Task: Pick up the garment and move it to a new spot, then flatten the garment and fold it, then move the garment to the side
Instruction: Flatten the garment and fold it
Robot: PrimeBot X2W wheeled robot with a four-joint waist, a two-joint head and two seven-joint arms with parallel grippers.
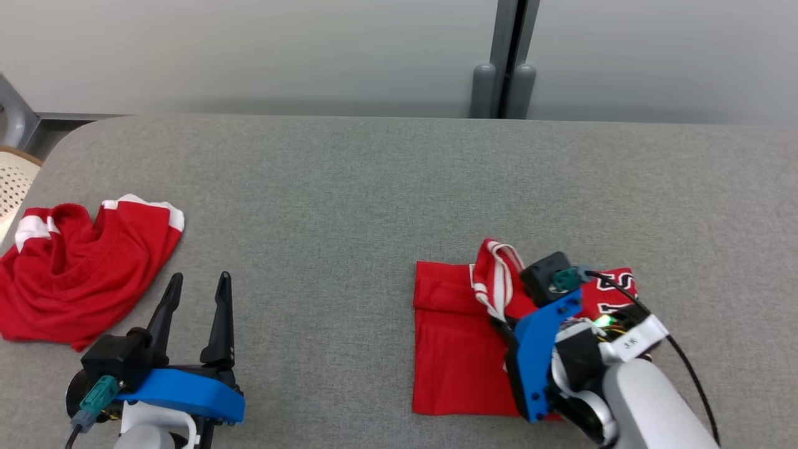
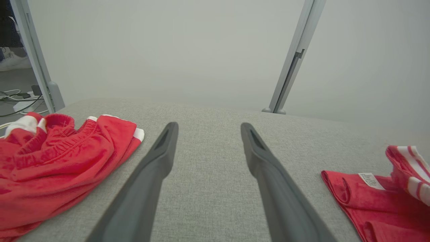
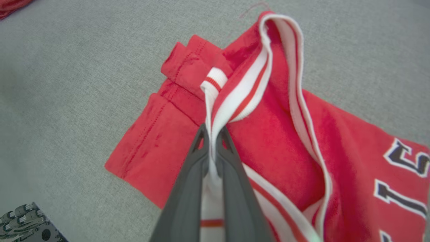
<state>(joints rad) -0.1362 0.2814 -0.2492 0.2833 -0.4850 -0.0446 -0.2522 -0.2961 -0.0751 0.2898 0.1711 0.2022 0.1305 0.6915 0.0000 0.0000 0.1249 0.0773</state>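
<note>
My right arm angles down over the jersey [image 1: 455, 349], which lies partly folded on the grey table [image 1: 374, 187]. The right gripper [image 3: 212, 134] pinches the jersey's striped trim [image 3: 242, 97]. Left of the jersey, my left gripper [image 1: 198, 284] hovers above the table, fingers spread and level.

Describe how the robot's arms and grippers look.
The left gripper and the right gripper each have two long dark fingers, a blue bracket and a black box with a teal plug. The forearms are white; the right one carries a black cable.
</note>
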